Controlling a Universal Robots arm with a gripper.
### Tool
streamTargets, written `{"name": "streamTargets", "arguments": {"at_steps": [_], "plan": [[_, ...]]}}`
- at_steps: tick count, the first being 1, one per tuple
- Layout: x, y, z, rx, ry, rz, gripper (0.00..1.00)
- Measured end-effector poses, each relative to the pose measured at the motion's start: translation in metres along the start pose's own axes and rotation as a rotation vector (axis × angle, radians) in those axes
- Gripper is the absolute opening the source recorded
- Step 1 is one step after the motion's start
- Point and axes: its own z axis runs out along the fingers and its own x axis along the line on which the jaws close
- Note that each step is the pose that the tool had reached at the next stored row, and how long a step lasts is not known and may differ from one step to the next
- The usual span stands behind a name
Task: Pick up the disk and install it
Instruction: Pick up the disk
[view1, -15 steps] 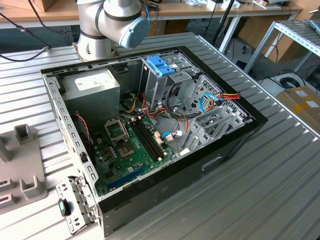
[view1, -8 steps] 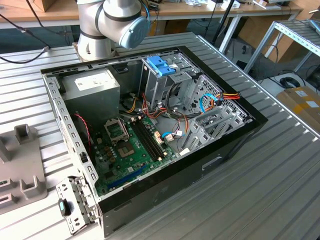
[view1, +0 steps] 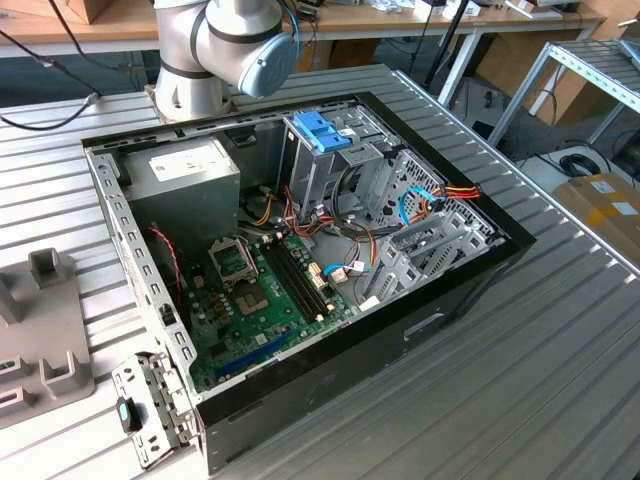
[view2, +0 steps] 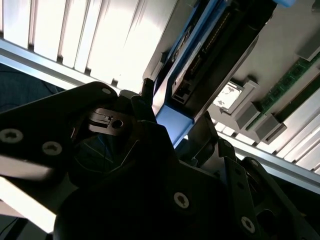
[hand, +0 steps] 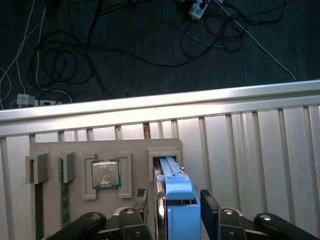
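Disk (hand: 177, 185) stood in grey holder's (hand: 132, 147) end slot, next to holder's CPU (hand: 105, 174). End effector (hand: 174, 195) straddled it there, fingers apart, not clamped. Pickup not yet done; install into computer case (view1: 420, 320) all left.

Disk (hand: 178, 190) close inside end effector's (hand: 174, 200) span; bare table (hand: 250, 150) beside holder (hand: 75, 149).

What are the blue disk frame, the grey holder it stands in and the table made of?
The disk frame: smooth blue with moulded edges, likely plastic. The holder: matte grey with rounded pockets, probably plastic, though painted metal is possible. The table: silvery ribbed slats with a sheen, looks like aluminium.
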Motion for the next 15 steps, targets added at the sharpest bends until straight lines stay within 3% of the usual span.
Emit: {"name": "streamTargets", "arguments": {"at_steps": [10,12,14,15], "plan": [[0.0001,-0.0002,0.0042,0.0000,0.0000,0.000,0.54],[0.0001,-0.0002,0.0042,-0.0001,0.0000,0.000,0.46],[0.0001,-0.0002,0.0042,-0.0001,0.0001,0.000,0.46],[0.0001,-0.0002,0.0043,-0.0001,0.0000,0.000,0.37]]}}
